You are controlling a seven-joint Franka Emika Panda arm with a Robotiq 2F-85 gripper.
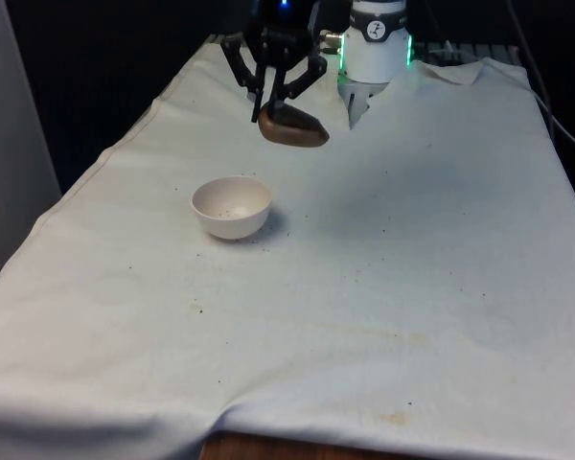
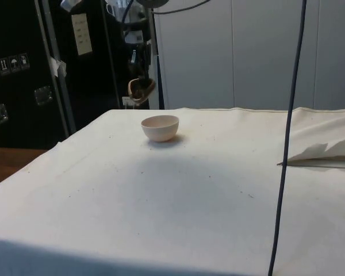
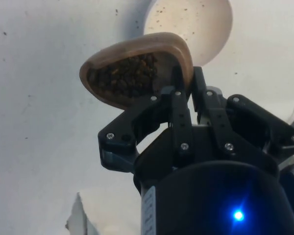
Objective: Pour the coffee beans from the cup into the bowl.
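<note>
Gripping brown oval cup [image 1: 293, 126] rim, tool [image 1: 272, 103] above round bowl [image 1: 231, 206].

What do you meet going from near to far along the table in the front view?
Bare white cloth → white bowl, holding only a few specks → brown cup of coffee beans, tilted and held off the table in the pincer → the robot's white base.

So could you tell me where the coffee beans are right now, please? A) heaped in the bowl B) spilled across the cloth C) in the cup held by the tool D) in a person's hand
C: the wrist view shows the beans inside the brown cup, pinched at its rim by the tool above the cloth, while the bowl holds only a few specks.
</note>
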